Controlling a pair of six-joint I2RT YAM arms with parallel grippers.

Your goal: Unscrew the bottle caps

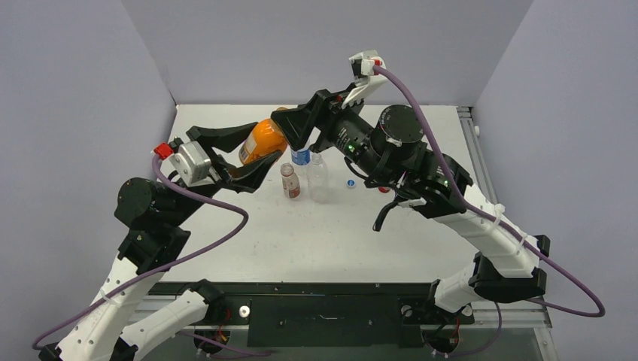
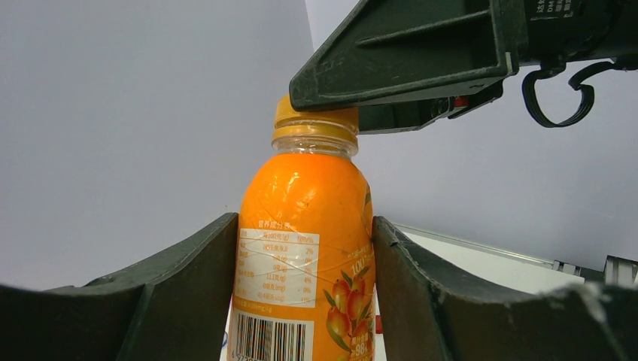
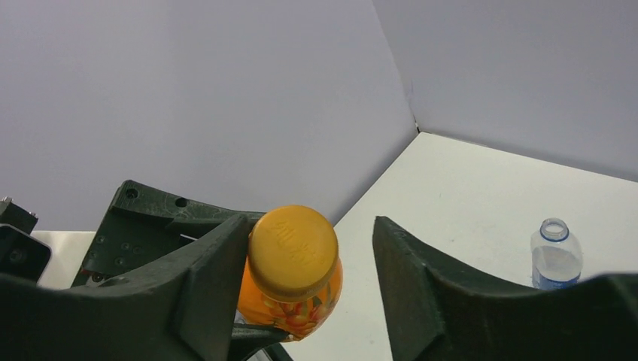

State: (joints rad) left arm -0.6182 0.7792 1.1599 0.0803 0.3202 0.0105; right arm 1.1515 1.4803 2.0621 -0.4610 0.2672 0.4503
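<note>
My left gripper (image 1: 252, 156) (image 2: 305, 233) is shut on the squat orange bottle (image 1: 263, 141) (image 2: 301, 203) and holds it tilted above the table. Its orange cap (image 3: 293, 252) (image 2: 312, 120) sits between the fingers of my right gripper (image 3: 310, 237) (image 1: 290, 126), which is open. The left finger touches the cap and the right finger (image 3: 406, 263) stands apart from it. On the table stand a blue-label bottle (image 1: 301, 156) (image 3: 555, 259) with no cap, a clear unlabelled bottle (image 1: 318, 179) and a short reddish-label bottle (image 1: 290, 180). A blue cap (image 1: 350, 183) lies loose beside them.
A small red thing (image 1: 384, 189) lies half hidden under the right arm. Grey walls close the white table (image 1: 301, 241) at the back and on both sides. The right arm's purple cable (image 1: 451, 158) loops over the right half.
</note>
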